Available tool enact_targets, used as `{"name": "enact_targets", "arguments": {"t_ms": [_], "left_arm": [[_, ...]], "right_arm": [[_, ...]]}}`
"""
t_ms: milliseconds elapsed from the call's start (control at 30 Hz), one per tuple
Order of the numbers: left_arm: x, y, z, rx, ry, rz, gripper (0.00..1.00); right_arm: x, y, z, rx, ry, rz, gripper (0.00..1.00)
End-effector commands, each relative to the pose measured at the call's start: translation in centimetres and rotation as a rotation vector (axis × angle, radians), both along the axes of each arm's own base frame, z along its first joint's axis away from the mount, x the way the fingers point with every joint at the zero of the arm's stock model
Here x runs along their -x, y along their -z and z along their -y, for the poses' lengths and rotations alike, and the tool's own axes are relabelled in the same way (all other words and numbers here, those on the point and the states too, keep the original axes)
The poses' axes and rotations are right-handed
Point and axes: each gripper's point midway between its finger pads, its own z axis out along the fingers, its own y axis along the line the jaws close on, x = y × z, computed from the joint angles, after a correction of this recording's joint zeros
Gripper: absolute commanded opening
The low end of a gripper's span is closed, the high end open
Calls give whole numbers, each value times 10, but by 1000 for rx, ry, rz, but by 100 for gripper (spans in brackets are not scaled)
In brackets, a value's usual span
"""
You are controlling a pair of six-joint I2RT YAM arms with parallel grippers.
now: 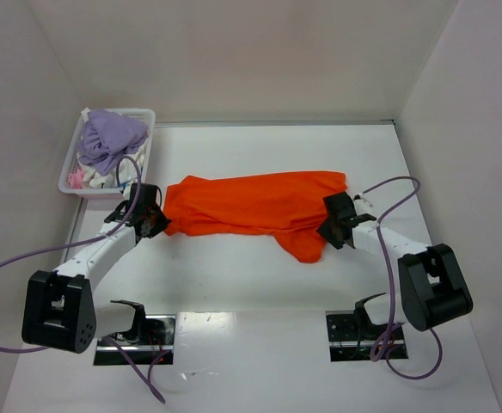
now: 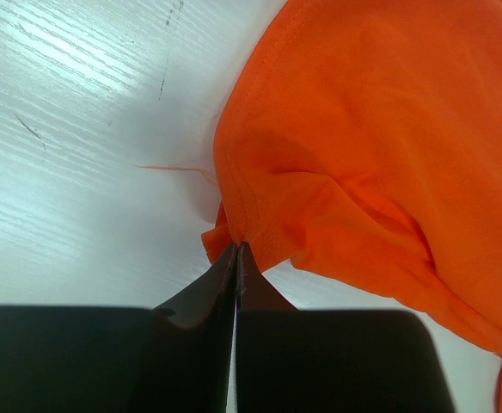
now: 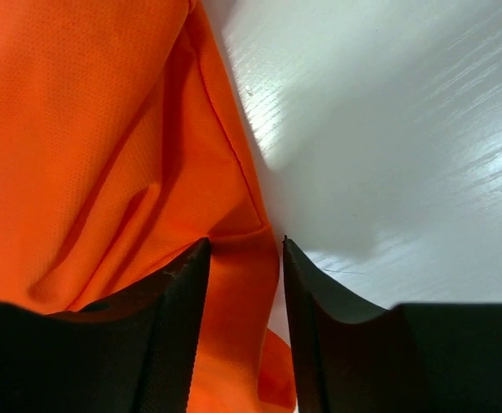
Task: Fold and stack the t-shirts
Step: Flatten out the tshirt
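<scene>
We see the white table with the orange t-shirt lying crumpled across its middle, between both arms. A white basket holding clothes sits at the far left. Our left gripper is pinched fully closed on the shirt's left hem. Our right gripper stands partly open, jaws straddling the right edge.

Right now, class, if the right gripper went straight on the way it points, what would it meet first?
The orange t-shirt: its seamed edge lies between the right gripper's open jaws, with more cloth ahead, though depth is hard to judge.
</scene>
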Motion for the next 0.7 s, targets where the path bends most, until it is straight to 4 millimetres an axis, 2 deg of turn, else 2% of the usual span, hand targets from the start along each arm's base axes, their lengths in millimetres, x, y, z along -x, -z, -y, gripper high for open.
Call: {"name": "enact_targets", "arguments": {"t_ms": [0,67,167,200,300,333,433,567,600,667], "left_arm": [[-4,0,-1,-1,-5,14,0],[-4,0,-1,-1,-5,14,0],[-4,0,-1,-1,-5,14,0],[-4,0,-1,-1,-5,14,0],[-4,0,-2,-6,2,13,0],[-6,-4,-1,-5,2,22,0],[-9,-7,-1,-4,2,31,0],[-19,-33,-1,-17,25,78,0],[-24,-46,-2,-21,19,104,0],[-30,-69,-1,-25,29,161,0]], "right_arm": [[-25,-16,-2,-10,21,90,45],[-23,-10,-3,-12,17,69,43],[-29,-11,-3,-4,21,71,34],[-31,-12,-3,-7,21,80,27],[-33,-15,-1,2,39,86,17],[-37,-19,-2,-1,40,97,10],[-44,-30,0,13,51,112,0],[-56,-69,1,20,45,196,0],[-66,-93,1,20,42,260,0],[-70,-115,3,34,32,302,0]]}}
